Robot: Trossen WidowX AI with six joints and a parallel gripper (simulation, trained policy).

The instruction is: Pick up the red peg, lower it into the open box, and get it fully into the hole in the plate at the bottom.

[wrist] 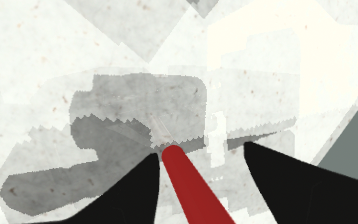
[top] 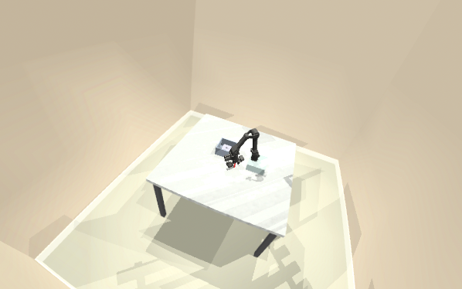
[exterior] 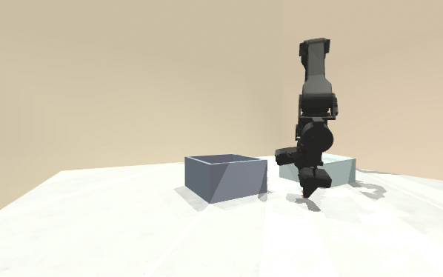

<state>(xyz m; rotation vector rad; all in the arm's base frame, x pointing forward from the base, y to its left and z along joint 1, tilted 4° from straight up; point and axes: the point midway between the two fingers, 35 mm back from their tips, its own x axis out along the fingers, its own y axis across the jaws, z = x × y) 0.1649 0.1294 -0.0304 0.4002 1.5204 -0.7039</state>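
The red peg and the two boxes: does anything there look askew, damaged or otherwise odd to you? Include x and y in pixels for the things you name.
Nothing stands out: the blue-grey box point(top: 220, 151) point(exterior: 238, 183) and pale green box point(top: 255, 169) point(exterior: 342, 172) look intact, and the red peg point(top: 234, 165) point(wrist: 192, 182) shows no visible damage.

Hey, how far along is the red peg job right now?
Done: the gripper is down at the red peg.
In hand: the grasp; the peg is between the fingers, with a gap on one side in the wrist view.
Left: lifting it, lowering it into the open box, and seating it in the plate's hole.
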